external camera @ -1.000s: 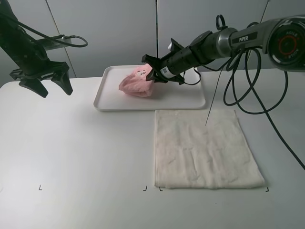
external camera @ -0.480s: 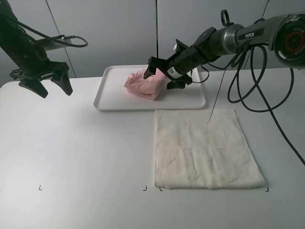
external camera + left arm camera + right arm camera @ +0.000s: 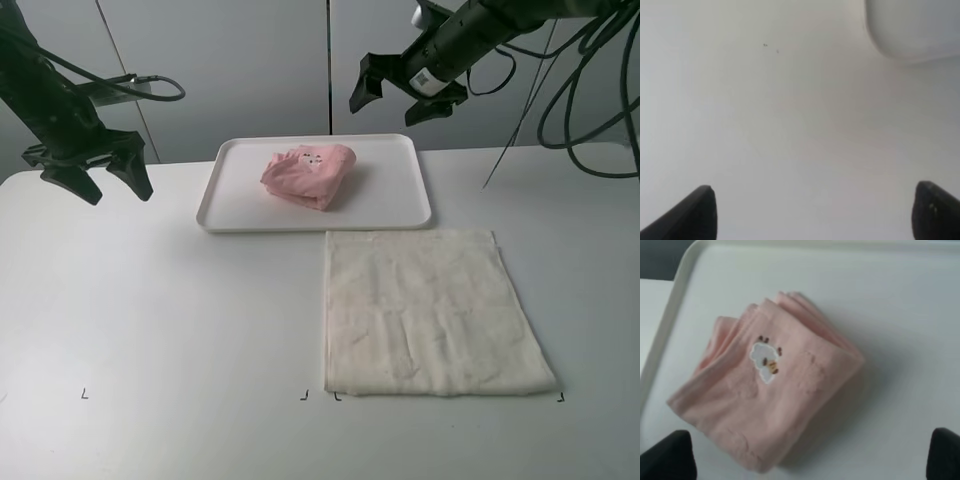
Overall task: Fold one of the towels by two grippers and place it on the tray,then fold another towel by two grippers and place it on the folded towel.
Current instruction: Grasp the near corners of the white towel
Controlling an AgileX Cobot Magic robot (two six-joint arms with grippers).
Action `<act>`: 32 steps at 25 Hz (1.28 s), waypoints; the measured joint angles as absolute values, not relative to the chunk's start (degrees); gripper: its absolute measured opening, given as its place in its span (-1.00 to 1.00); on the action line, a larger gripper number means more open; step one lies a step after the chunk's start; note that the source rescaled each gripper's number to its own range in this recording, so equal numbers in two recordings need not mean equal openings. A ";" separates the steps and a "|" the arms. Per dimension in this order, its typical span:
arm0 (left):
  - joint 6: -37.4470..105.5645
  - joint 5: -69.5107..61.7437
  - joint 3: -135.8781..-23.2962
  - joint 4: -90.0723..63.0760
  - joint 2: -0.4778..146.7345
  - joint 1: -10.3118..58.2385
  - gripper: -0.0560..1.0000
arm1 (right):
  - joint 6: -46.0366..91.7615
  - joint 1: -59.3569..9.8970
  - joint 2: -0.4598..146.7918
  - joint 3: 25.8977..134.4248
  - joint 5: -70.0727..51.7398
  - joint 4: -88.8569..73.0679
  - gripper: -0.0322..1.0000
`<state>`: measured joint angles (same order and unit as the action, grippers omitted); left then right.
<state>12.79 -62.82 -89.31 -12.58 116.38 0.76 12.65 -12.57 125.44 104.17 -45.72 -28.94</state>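
Two towels are in sight — the pink towel (image 3: 308,175) lies folded into a thick bundle on the tray (image 3: 400,212), a little left of its middle, with a small white patch (image 3: 764,358) facing up. Its layered edges point toward the tray's far rim. The tray sits at the middle of the far edge of the tabletop (image 3: 180,320). The cream towel (image 3: 430,310) is spread flat and unfolded on the tabletop, its far edge just beside the tray's near right rim and its near edge well short of the tabletop's near edge. The right gripper (image 3: 390,103) hangs in the air above the tray's far right corner — jaws spread wide, holding nothing, well clear of the pink towel. The left gripper (image 3: 118,190) hovers over the far left corner of the tabletop, jaws likewise spread and empty, well apart from both towels.
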 joint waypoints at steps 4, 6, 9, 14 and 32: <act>16.55 -62.93 -88.18 -17.10 115.95 0.67 0.99 | 10.44 -12.57 119.64 100.22 -46.82 -20.44 1.00; 18.80 -61.51 -85.23 -19.71 114.85 0.67 0.99 | 10.32 -12.57 115.50 95.67 -46.82 -18.07 1.00; 21.50 -58.50 -78.68 -22.27 111.81 0.67 0.99 | 10.32 -12.57 107.86 85.31 -44.76 -15.08 1.00; 26.64 -52.61 -66.66 -26.76 104.84 1.60 0.99 | 10.32 -12.57 92.24 67.60 -44.38 -10.08 1.00; 28.73 -45.82 -63.06 -15.63 101.52 35.52 0.99 | 41.58 -12.57 70.86 54.55 -69.64 3.57 1.00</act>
